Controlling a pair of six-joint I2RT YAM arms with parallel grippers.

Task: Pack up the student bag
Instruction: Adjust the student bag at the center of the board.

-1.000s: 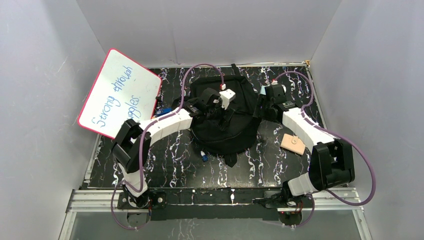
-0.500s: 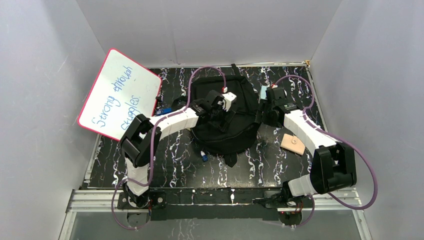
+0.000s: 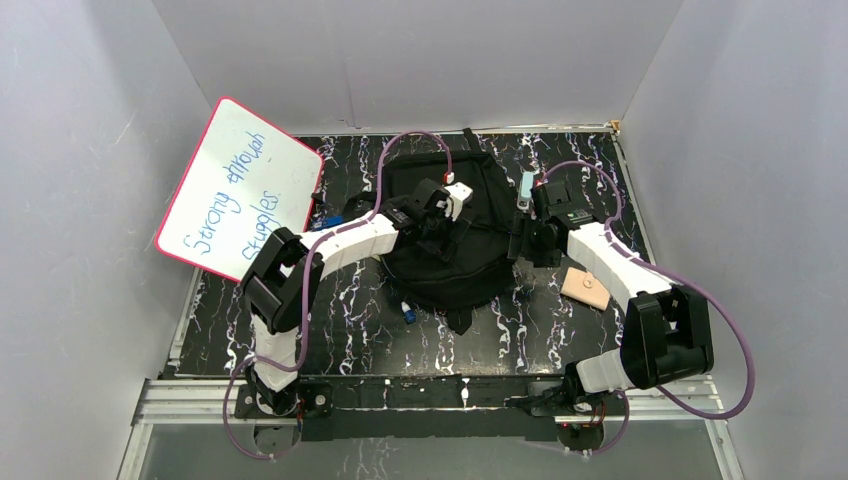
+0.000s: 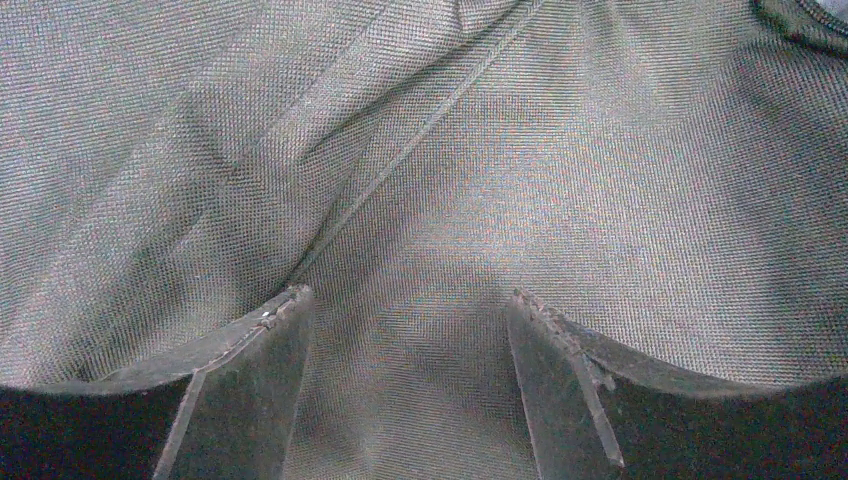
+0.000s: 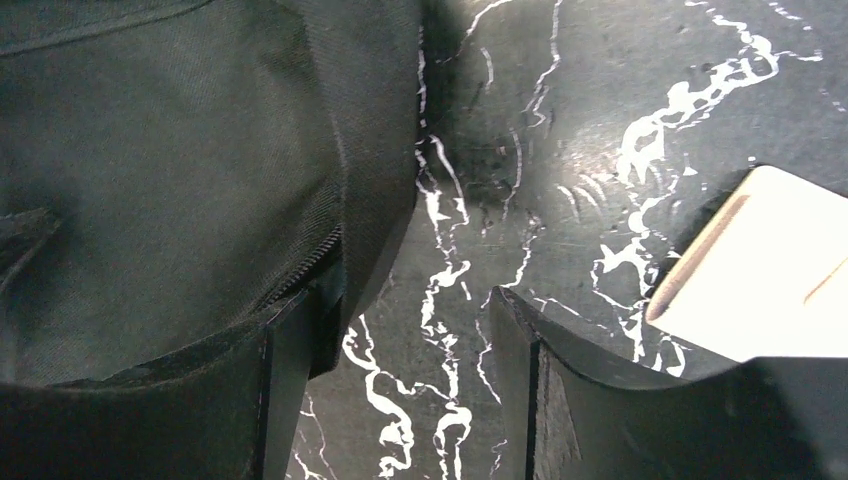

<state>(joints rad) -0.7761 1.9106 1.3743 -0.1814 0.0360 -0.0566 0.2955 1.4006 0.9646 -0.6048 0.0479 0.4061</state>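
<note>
Top external view shows the large black soft fabric backpack (image 3: 460,272) on the black white-veined table (image 3: 335,322), its long axis running away from my bases, with my left gripper (image 4: 405,295) spread over its middle and my right gripper (image 5: 400,297) spread astride its right edge.

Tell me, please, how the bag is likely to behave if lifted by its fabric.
Probably floppy: the bag lies slumped, and its cloth shows deep creases at the open left gripper. A pinch would likely raise only a fold, not the whole bag. It seems unlikely to slip, since the weave looks coarse.
</note>
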